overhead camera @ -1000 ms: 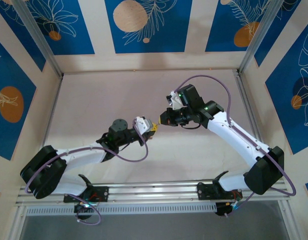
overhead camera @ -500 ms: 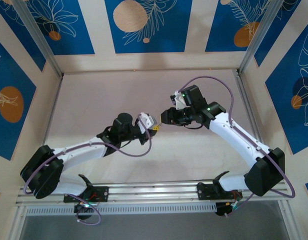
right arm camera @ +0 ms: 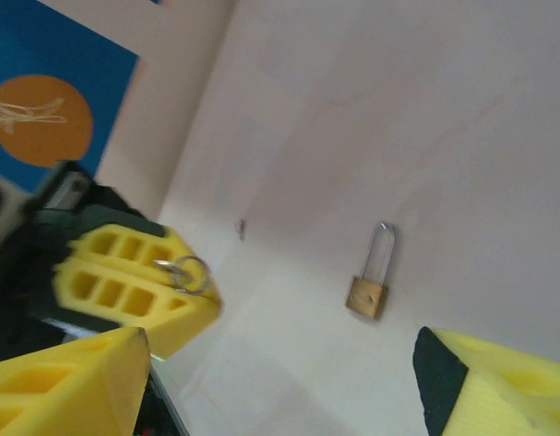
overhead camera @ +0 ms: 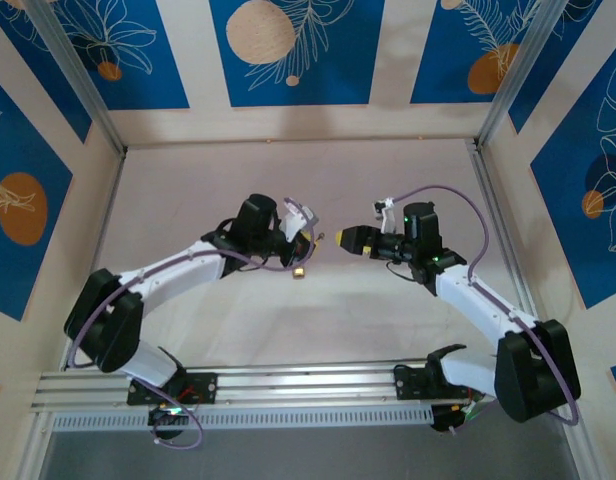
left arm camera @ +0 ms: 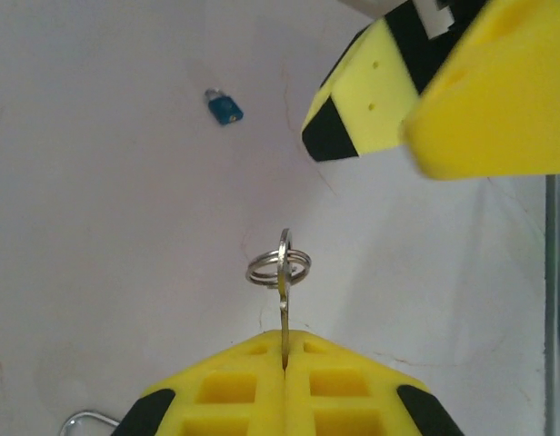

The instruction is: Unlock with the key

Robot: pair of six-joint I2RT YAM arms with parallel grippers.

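Left end effector (left arm camera: 285,350) is pinching a thin silver strip (left arm camera: 284,313), fingers pressed tight together. We're seeing the strip edge-on, w/ a split ring (left arm camera: 278,266) through its free end.

The task's key (left arm camera: 225,107) is in that grip. A tiny dark blue padlock is lying flat on the table (overhead camera: 388,310). In the left wrist view it's sitting ahead of the fingertips, off to one side, well apart from them. The key's long axis is lining up w/ the fingers.

The brass padlock (right arm camera: 366,295) is also lying flat on the table, well apart from the blue one.

Right end effector (right arm camera: 280,343) is hanging to the right of the left one, fingers spread wide & holding nothing. Since the left is occupied, we're judging the right to be the free one for a pickup, prob. of the brass padlock.
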